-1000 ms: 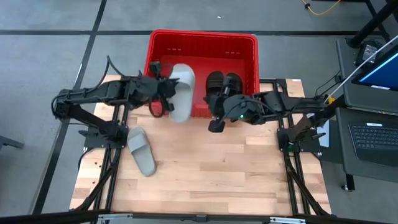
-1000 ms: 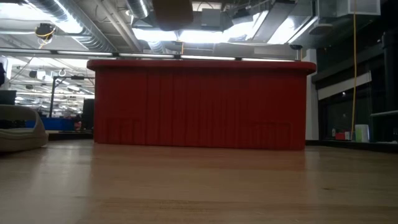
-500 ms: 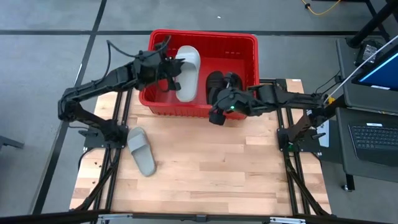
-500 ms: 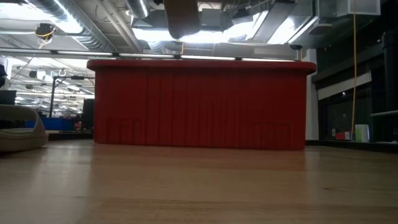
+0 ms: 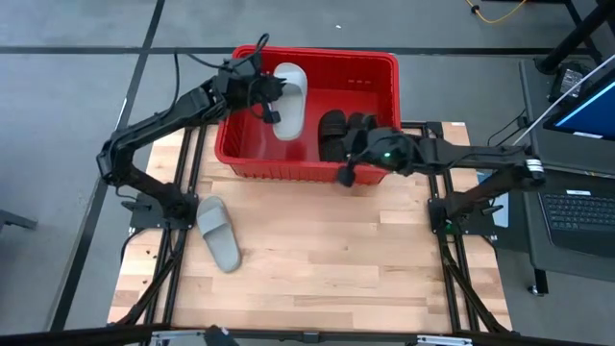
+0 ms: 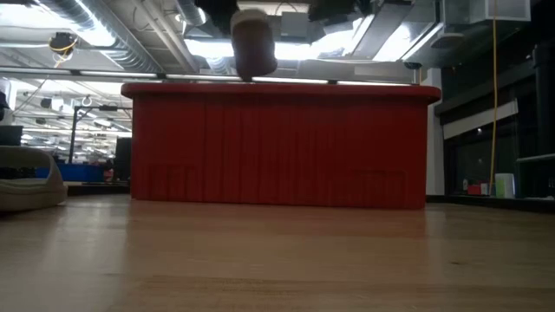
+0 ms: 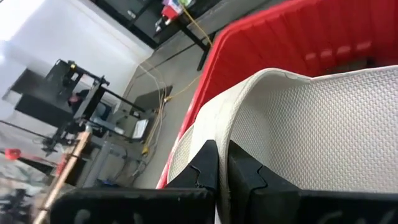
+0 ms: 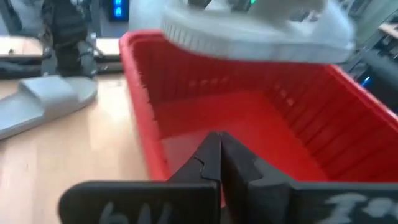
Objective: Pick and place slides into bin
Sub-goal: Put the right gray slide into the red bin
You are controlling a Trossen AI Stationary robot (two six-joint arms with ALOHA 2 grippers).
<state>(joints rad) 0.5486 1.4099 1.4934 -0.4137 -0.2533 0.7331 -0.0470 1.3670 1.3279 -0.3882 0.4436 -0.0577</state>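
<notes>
Carried farther over the red bin (image 5: 228, 152), a grey slide (image 5: 289, 100) pinched edgewise by the left gripper (image 5: 265, 101) might slip out or land across the black slides (image 5: 345, 133); right gripper (image 5: 343, 177) closed, empty.

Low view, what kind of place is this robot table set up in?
Probably an industrial lab or workshop: exposed ceiling ducts and strip lights run overhead, equipment stands fill the background beyond the wooden table, and a laptop sits beside the rig.
</notes>
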